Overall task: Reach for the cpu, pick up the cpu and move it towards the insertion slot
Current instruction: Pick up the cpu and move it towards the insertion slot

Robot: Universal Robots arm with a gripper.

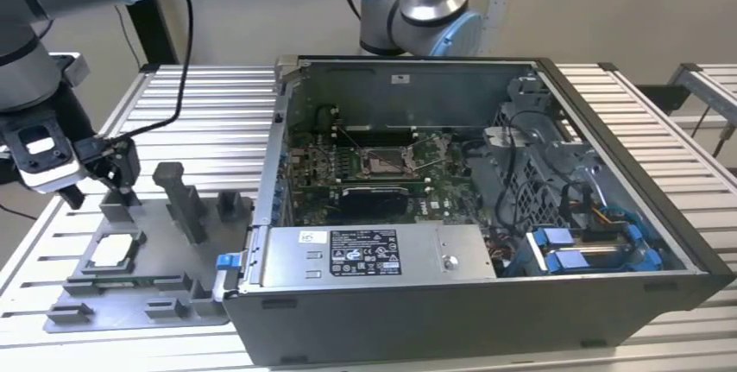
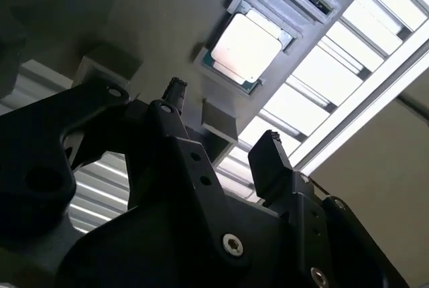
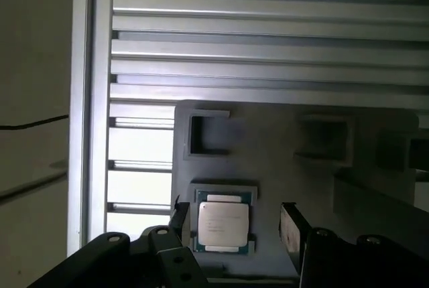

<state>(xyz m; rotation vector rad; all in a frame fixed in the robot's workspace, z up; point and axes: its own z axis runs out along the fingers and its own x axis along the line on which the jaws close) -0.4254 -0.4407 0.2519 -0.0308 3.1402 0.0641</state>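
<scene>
Gripper hangs open and empty above the cpu, spread so I can straddle it in its tray.

The arm holds the gripper above the cpu, not touching it, black fingers spread wide apart.
</scene>
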